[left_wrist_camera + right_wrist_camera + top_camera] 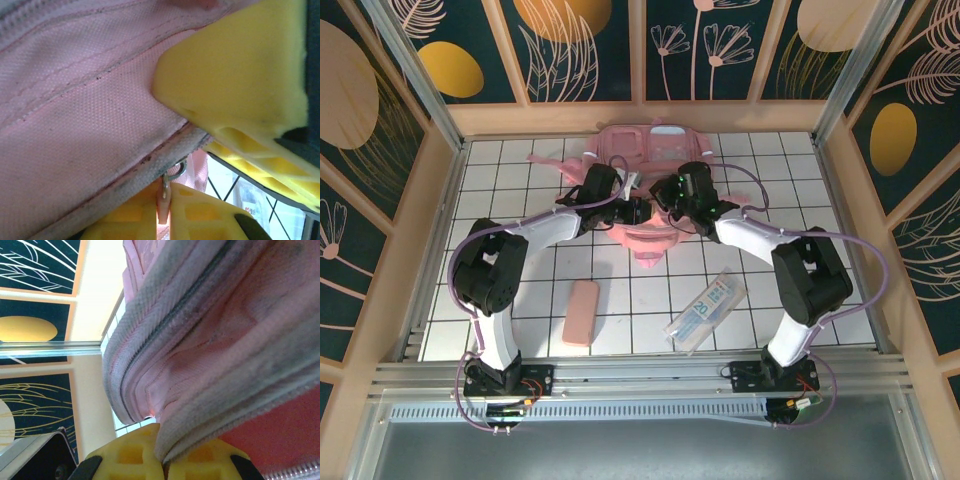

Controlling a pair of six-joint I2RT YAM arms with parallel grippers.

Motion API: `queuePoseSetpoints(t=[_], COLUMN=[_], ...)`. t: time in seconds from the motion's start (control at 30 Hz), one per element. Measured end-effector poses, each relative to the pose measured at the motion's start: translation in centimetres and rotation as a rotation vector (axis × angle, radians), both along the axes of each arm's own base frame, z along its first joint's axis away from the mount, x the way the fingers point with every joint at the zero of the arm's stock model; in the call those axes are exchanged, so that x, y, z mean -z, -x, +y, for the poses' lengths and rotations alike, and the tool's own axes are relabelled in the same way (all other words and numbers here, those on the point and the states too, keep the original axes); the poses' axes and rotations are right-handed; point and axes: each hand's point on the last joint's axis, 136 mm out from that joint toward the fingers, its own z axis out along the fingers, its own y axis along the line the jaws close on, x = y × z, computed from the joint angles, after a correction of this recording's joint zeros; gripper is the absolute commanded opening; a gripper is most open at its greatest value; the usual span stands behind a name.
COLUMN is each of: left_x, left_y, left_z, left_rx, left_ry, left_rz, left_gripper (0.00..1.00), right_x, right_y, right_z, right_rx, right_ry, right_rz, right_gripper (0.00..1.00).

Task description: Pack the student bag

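In the overhead view, the student bag [645, 185] is lying toward the far middle of the white gridded desk [520, 170], its pink fabric bunching where both arms are meeting over its near edge. The left end effector [636, 210] and the right end effector [667, 203] are pressing into that edge close beside each other. Nearer the arm bases, a pink pencil case [581, 312] and a clear packet [707, 310] are resting flat on the desk, well apart from the bag.

In the left wrist view, the left end effector [167, 145] is closing on the bag's zipper pull, its yellow fingers [240, 75] coming together from both sides. The small zipper pull [169, 181] is hanging between the two fingertips.

In the right wrist view, the right end effector [162, 460] is pinching a fold of the bag's zippered edge, jaws closed tight on the fabric.
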Motion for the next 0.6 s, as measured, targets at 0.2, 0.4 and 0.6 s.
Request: queuePoseSetpoints(t=[0.2,0.4,0.6], left_x=[0.0,-0.5,-1.2], left_y=[0.3,1.5,2.4], left_z=[0.4,2.9,5.1], left_rx=[0.011,0.011,0.011], left_ry=[-0.011,-0.02,-0.038], left_rz=[-0.02,-0.056,-0.119], left_gripper=[0.0,0.0,0.0], right_x=[0.1,-0.7,-1.1], right_y=[0.3,0.8,1.0], right_z=[-0.4,-0.8,-2.5], right_rx=[-0.015,-0.045,-0.061], right_ry=[0.056,0.098,0.072], right_rz=[-0.019,-0.053,-0.05], right_gripper=[0.0,0.0,0.0])
